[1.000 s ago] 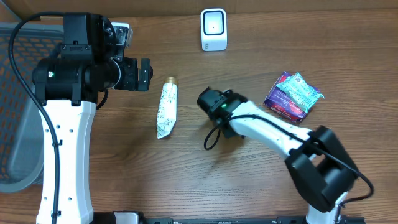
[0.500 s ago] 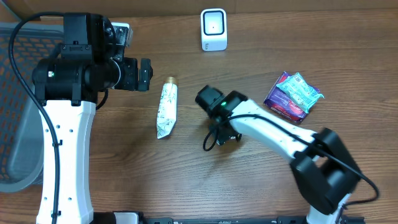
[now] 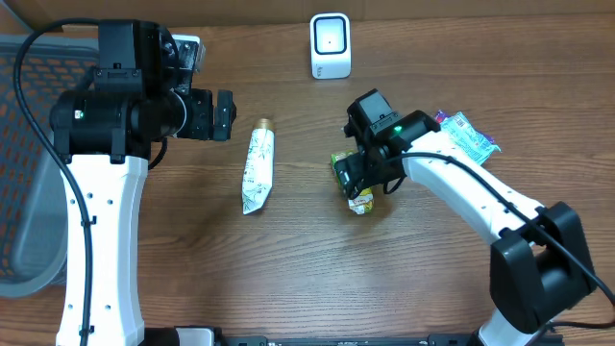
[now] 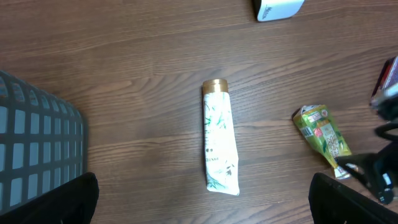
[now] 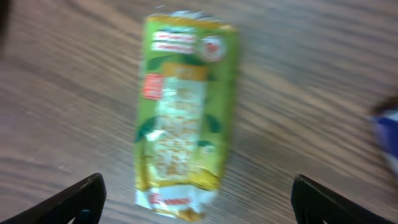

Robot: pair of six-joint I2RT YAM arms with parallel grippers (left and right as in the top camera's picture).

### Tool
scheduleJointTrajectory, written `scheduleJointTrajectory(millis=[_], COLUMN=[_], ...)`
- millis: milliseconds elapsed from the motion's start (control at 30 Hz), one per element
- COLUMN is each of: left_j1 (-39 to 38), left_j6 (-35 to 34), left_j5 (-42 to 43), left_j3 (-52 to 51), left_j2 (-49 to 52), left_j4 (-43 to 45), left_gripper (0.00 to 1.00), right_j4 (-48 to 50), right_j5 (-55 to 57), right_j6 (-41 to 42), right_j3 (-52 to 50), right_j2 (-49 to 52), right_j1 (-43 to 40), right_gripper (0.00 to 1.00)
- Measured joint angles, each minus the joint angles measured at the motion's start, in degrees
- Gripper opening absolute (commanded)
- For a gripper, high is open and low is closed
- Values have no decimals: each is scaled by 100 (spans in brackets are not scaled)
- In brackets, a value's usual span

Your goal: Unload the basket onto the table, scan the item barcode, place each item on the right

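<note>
Currently R gripper (image 5: pixel 202 196) spread wide over green packet (image 5: pixel 183 118), not pinching it; packet flat on table (image 3: pixel 288 279), apart from white tube (image 3: pixel 258 168). L gripper (image 4: pixel 205 199) spread too, empty, near basket (image 3: pixel 24 211).

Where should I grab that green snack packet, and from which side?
Grip the green packet across its narrow middle, coming straight down from above: it lies flat on the table, long and slim, so a pinch can close on its two long edges.

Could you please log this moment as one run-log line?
left gripper: open, near white tube | right gripper: open, over green packet lying on table | scanner: at far edge
</note>
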Motion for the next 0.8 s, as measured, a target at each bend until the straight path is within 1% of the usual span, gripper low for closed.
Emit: scheduleJointTrajectory(millis=[100, 167, 233, 300, 333, 367, 400, 500, 567, 633, 800], left_j1=[0, 0, 0, 0, 0, 0, 0, 0, 0, 0, 0], left_j6=[0, 0, 0, 0, 0, 0, 0, 0, 0, 0, 0], left_j5=[0, 0, 0, 0, 0, 0, 0, 0, 0, 0, 0], left_j3=[0, 0, 0, 0, 0, 0, 0, 0, 0, 0, 0], left_j2=[0, 0, 0, 0, 0, 0, 0, 0, 0, 0, 0], left_j4=[2, 2, 0, 0, 2, 2, 2, 0, 2, 0, 0], left_gripper=[99, 100, 100, 100, 99, 99, 99, 100, 99, 100, 100], right_j4=[52, 63, 79, 111, 122, 120, 127, 162, 175, 179, 24], right_j5=[-227, -332, -400, -450, -466, -481, -479, -472, -461, -450, -546], right_j6=[-52, -90, -127, -168, -170, -162, -208, -153, -155, -149, -181], right_j3=[-122, -179, -195, -195, -195, -195, -195, -195, -195, -195, -103], right_j2=[166, 297, 417, 538, 586, 634, 695, 782, 791, 798, 793], right_j1=[22, 20, 20, 20, 20, 22, 22, 22, 17, 15, 20], right_gripper=[96, 93, 88, 80, 75, 67, 54, 28, 14, 4, 4])
